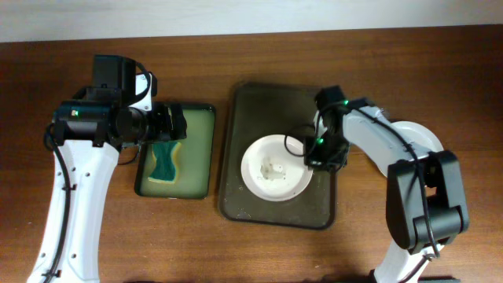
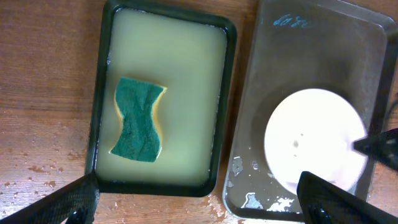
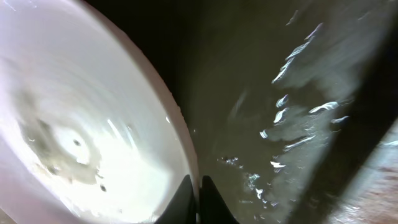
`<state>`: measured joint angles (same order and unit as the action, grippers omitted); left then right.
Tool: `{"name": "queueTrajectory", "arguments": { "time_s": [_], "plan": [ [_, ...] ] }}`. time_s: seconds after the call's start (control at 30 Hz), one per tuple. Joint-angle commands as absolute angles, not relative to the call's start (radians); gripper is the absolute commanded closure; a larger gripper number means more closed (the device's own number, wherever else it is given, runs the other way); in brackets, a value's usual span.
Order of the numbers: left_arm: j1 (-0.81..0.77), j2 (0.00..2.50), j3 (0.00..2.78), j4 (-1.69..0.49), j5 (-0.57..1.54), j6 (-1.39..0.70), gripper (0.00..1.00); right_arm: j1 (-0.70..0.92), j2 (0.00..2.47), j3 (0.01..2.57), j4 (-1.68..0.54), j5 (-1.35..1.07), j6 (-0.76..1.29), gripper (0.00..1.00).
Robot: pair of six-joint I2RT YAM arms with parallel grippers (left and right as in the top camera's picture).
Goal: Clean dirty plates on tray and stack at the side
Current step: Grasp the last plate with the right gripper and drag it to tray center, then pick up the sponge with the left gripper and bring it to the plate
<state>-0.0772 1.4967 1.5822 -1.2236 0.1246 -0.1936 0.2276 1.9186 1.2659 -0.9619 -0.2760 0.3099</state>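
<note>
While the left pincer (image 1: 179,126) hangs with its jaws spread wide, we see the right pincer (image 1: 310,155) down on the big brown tray (image 1: 267,106), closed to a narrow slit on the right rim of the plate (image 1: 275,167). From the right wrist view its two fingertips (image 3: 183,205) sit almost together, and the plate's thin edge runs in between them (the picture is smeared, so we cannot tell how deep the edge goes). To the left of that pincer the plate spreads out white and glossy, with brownish smears (image 3: 56,143) in its middle. To the right of it lies the wet floor of the tray, glinting with drops (image 3: 298,112). The plate lies wholly inside the tray, its right edge at the pincer.

On the other side of the right pincer, off the tray and partly under the right arm, we see a second plate (image 1: 424,135) on the wooden table (image 1: 43,222).

Beneath the left pincer sits a small tray (image 1: 211,149) with a dark green rim and a pale yellowish inside. A teal sponge (image 1: 165,161) lies in it, just ahead of the open jaws and touching neither finger. From the left wrist view the brown tray and its plate lie off toward the right-hand finger (image 2: 329,199).
</note>
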Motion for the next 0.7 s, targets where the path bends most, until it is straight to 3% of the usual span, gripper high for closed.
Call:
{"name": "queueTrajectory", "arguments": {
  "time_s": [0.0, 0.07, 0.33, 0.47, 0.67],
  "plan": [
    [-0.078, 1.49, 1.593, -1.223, 0.135, -0.185, 0.0, 0.251, 1.913, 1.243, -0.945, -0.238, 0.335, 0.91],
    [-0.078, 1.49, 1.593, -1.223, 0.135, -0.185, 0.0, 0.247, 1.887, 1.244, -0.928, -0.237, 0.334, 0.7],
    [-0.078, 1.49, 1.593, -1.223, 0.135, -0.185, 0.0, 0.223, 1.426, 1.245, -0.901, -0.013, 0.329, 0.48],
    [-0.078, 1.49, 1.593, -1.222, 0.135, -0.185, 0.0, 0.223, 1.32, 1.245, -0.947, -0.014, 0.3, 0.46],
    [-0.078, 1.504, 1.561, -1.208, 0.062, -0.188, 0.0, 0.223, 1.359, 1.24, -1.015, -0.031, 0.254, 0.46]
  ]
}}
